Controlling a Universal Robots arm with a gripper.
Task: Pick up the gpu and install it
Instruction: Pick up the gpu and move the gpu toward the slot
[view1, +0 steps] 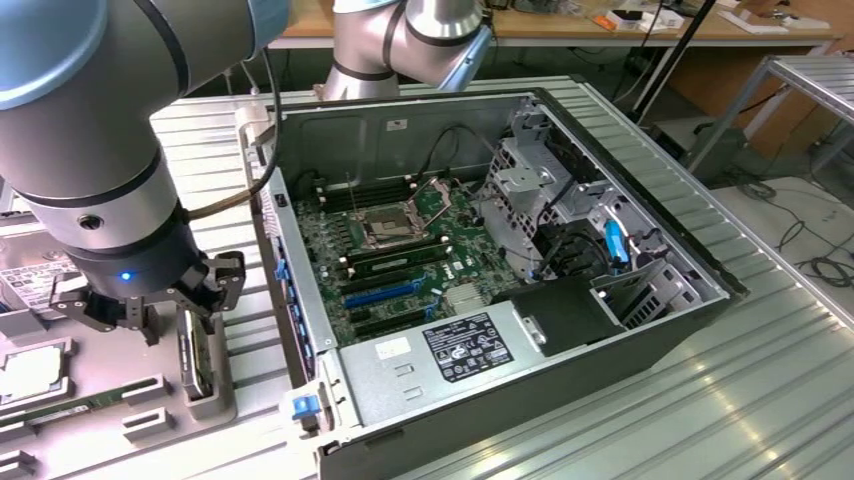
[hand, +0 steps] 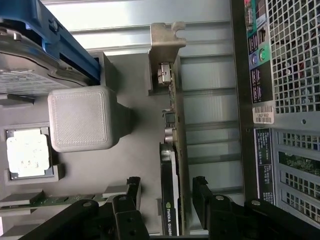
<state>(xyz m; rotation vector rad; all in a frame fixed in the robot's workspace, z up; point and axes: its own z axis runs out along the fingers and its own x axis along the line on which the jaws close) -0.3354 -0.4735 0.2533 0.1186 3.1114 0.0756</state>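
The fingers (hand: 133, 192) stand wide open, one either side of the gpu (hand: 169, 200), gripping nothing. The gpu stands on edge in a grey holder (hand: 137, 150), at eight o'clock from the computer case (view1: 674, 335).

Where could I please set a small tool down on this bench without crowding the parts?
The ribbed table lies bare along the exterior view's right of the computer case, widest toward the near corner. The exterior view's left is crowded: the grey parts tray sits close beside the case and holds the gpu on edge, with the open gripper straddling it.
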